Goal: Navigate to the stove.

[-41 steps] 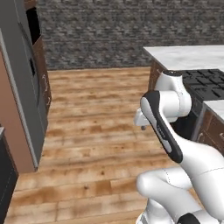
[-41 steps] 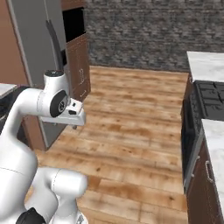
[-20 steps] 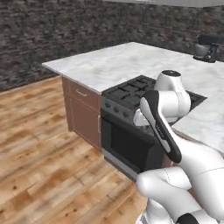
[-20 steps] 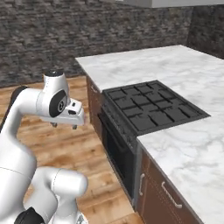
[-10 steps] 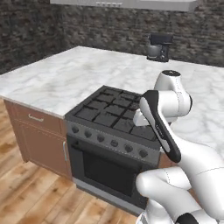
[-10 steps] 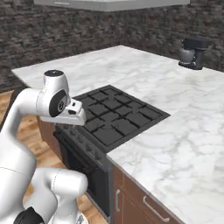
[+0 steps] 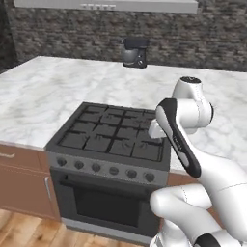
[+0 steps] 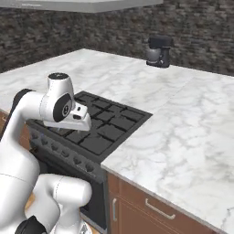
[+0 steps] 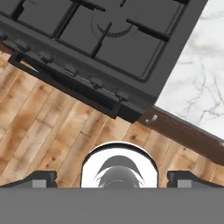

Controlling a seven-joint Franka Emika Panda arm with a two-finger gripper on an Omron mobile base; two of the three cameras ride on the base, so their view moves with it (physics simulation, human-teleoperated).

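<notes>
The stove is a wide black gas range with dark grid grates, a grey strip of round knobs and a dark oven door. It stands directly in front of me, set into the marble counter. From the right base view the stove lies just beyond my folded arm. My gripper hangs above the wooden floor in front of the oven door, pointing down. Its fingertips stand wide apart, open, with nothing between them. The stove crosses the top of the hand view, its front edge running diagonally.
A marble counter wraps around the range, with brown cabinet drawers below. A dark stand mixer sits at the back by the stone wall. A grey hood hangs overhead. Wooden floor lies under the hand.
The whole scene has shifted because the base moved: the stove went from far right to centred and close in front. The arm keeps the same folded pose and the gripper stays open.
</notes>
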